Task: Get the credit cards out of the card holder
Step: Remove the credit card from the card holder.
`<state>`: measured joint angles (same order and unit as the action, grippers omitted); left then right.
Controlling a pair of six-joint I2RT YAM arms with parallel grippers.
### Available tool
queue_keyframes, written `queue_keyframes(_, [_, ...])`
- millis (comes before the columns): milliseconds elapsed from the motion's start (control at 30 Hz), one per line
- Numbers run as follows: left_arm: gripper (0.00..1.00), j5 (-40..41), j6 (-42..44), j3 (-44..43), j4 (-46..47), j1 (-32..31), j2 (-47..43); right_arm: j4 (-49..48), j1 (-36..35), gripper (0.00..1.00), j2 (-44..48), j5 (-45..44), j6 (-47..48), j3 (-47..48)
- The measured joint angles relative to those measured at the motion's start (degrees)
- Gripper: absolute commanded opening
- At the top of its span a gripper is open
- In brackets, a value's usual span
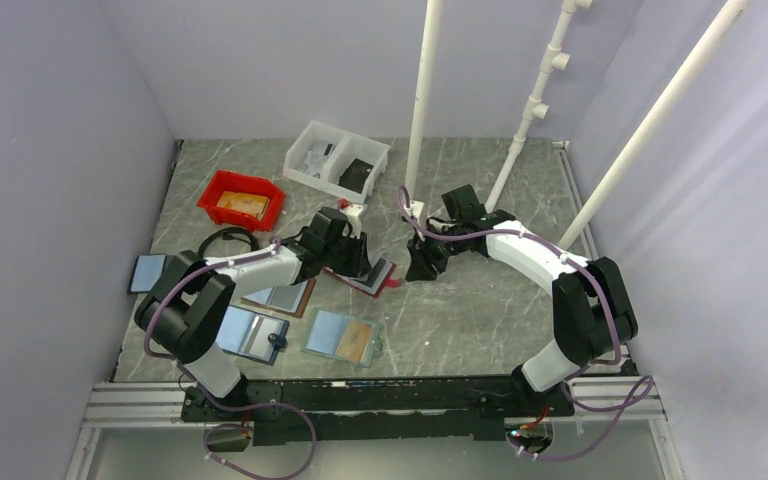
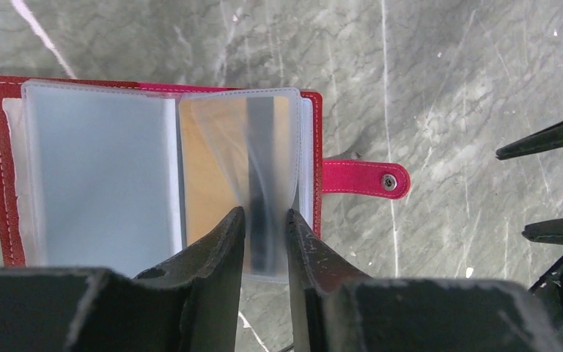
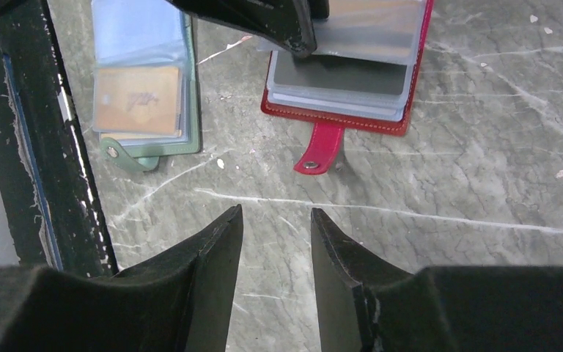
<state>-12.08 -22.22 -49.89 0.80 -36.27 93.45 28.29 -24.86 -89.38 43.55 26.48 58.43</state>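
**Left hand** (image 2: 265, 216): fingers narrowly apart astride the near edge of a clear sleeve; whether they pinch it cannot be told.

**Card holder** (image 2: 0, 169): lies open and flat on the surface (image 3: 447, 147) between the two hands. Its long axis runs from arm to arm, and the tab (image 2: 359, 178) points toward the right arm. Likely light, limp and prone to sliding.

**Credit cards** (image 2: 205, 176): tan-orange and pale blue-grey, sleeved, with a short edge toward the left hand. Probably thin, stiff and slick; best taken by an exposed edge.

**Right hand** (image 3: 275, 216): fingers spread, holding nothing, over bare surface near the tab.
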Motion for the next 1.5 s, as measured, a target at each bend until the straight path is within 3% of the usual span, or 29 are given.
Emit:
queue_keyframes(367, [0.28, 2.6, 0.5, 0.0, -3.0, 2.6, -2.2, -0.2, -0.3, 0.42, -1.0, 0.0, -0.6, 0.0])
queue_keyframes(1000, [0.3, -0.1, 1.8, 0.8, -2.8, 13.9, -3.4, 0.0, -1.6, 0.42, -3.3, -0.2, -0.6, 0.8])
queue_keyframes(1300, [0.28, -9.3, 2.4, 0.8, -2.6, 18.2, -1.7, 0.3, -2.5, 0.42, -3.6, -0.2, -0.6, 1.1])
queue_keyframes(1400, [0.2, -13.1, 2.3, 0.7, -2.4, 19.4, 0.6, 0.3, -2.6, 0.42, -3.6, -0.1, -0.6, 1.1])
queue_keyframes(1500, [0.0, -16.3, 1.5, 0.7, -2.1, 20.3, 2.4, 0.5, -2.6, 0.42, -3.6, 0.0, -0.6, 1.2])
